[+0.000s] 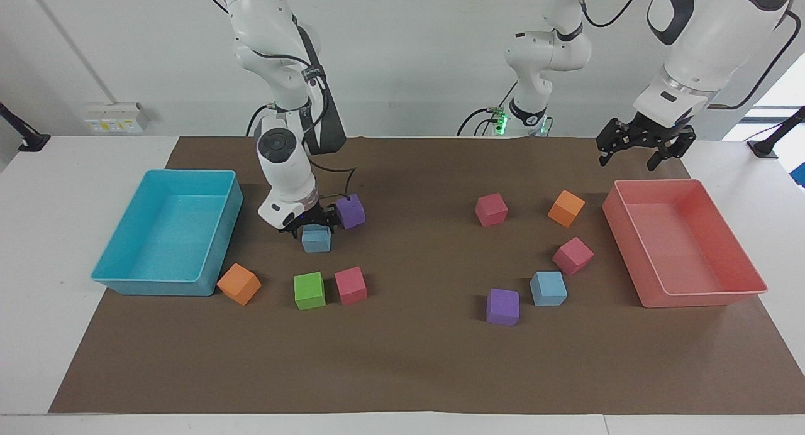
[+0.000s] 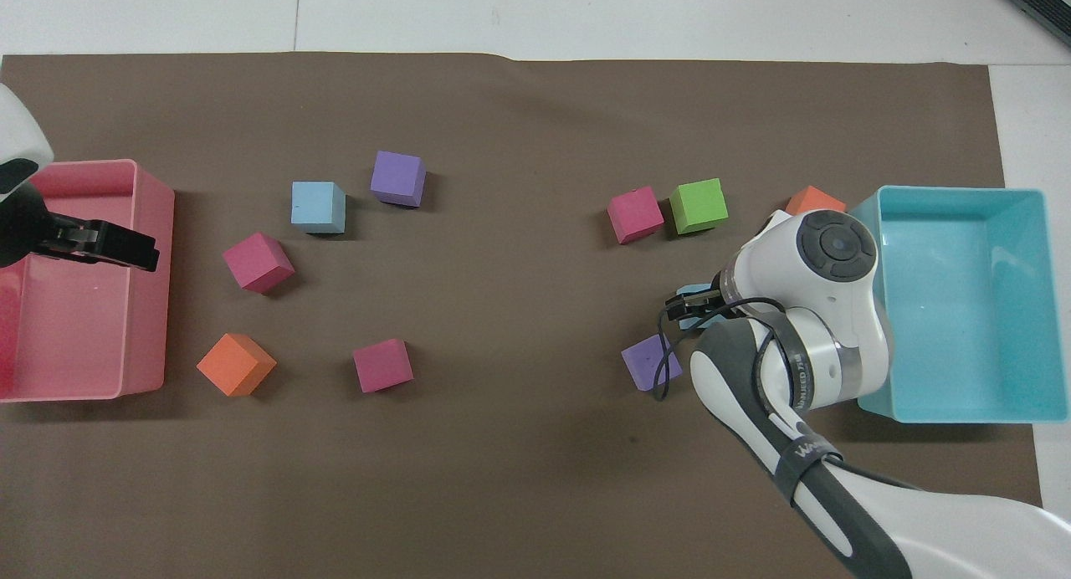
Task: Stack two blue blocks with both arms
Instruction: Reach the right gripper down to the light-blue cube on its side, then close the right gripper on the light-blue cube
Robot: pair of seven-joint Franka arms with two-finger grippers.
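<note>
Now the right gripper (image 1: 308, 225) sits low over a blue block (image 1: 316, 240).
Its jaws look spread around the block; soft, light foam, so pinch two flat sides. Left gripper (image 1: 641, 147), jaws apart, waits upper right over the pink tray (image 1: 742, 268).

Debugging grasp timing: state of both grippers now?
Right gripper: down at a blue block, open, not grasping it yet.
Left gripper: open, empty, above the pink tray.

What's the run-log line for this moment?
right gripper: down at blue block, not yet grasped | left gripper: waiting over pink tray | stack: not started
</note>
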